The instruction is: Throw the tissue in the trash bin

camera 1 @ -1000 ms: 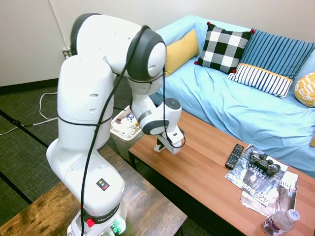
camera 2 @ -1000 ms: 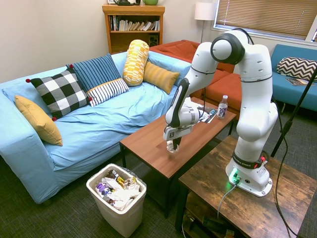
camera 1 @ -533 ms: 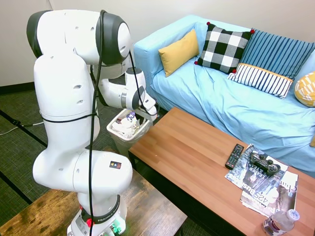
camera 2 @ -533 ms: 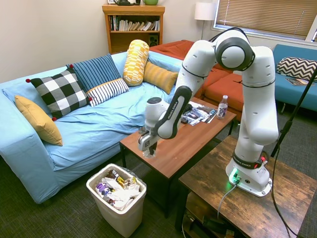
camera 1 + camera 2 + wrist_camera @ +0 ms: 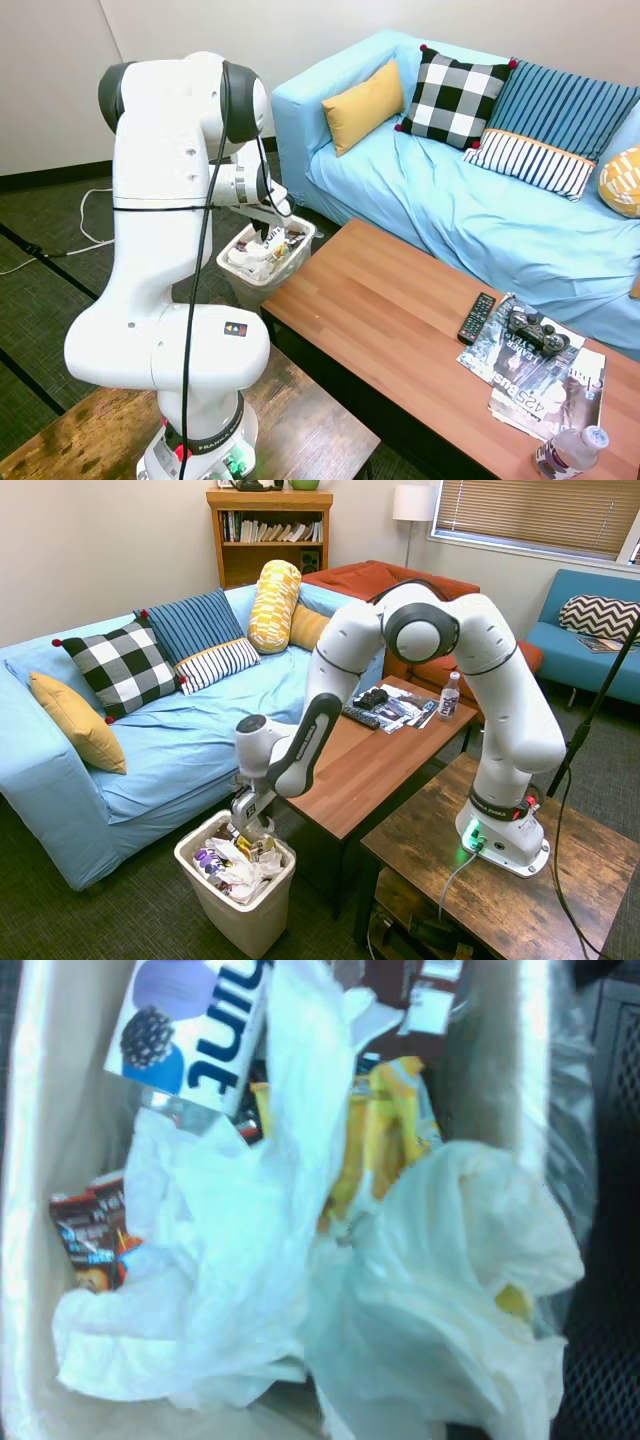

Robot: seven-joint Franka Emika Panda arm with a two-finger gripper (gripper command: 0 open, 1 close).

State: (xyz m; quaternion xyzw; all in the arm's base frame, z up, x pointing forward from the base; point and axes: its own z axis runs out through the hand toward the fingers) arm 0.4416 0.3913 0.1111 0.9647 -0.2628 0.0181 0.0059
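Gripper: the white arm's two-finger gripper (image 5: 247, 825) hangs over the open mouth of the trash bin, just above the heap inside. Whether the fingers are parted or clenched I cannot tell; they are too small in one outside view and hidden behind the arm in the other.

Trash bin: small white rectangular plastic wastebasket (image 5: 206, 889) with a rolled rim, on the dark carpet just beside the end of the long brown wooden coffee table (image 5: 400, 330), between it and the light-blue sofa (image 5: 190, 730). Already piled to the rim.

Tissue: the crumpled white paper wad (image 5: 470, 1230) is probably the pale lump in the wrist view, above or on the pile at the bin's wall; among so much white paper I cannot single it out with certainty.

Handling: very light, soft, crushable, not slippery or fragile; any pinch across its bulk holds it, and it should drop slowly and may perch on the heap.

Bin contents: thin wrinkled white paper sheets (image 5: 210, 1260), a yellow crinkly wrapper (image 5: 385, 1125), a glossy white carton (image 5: 195, 1035) with purple print.
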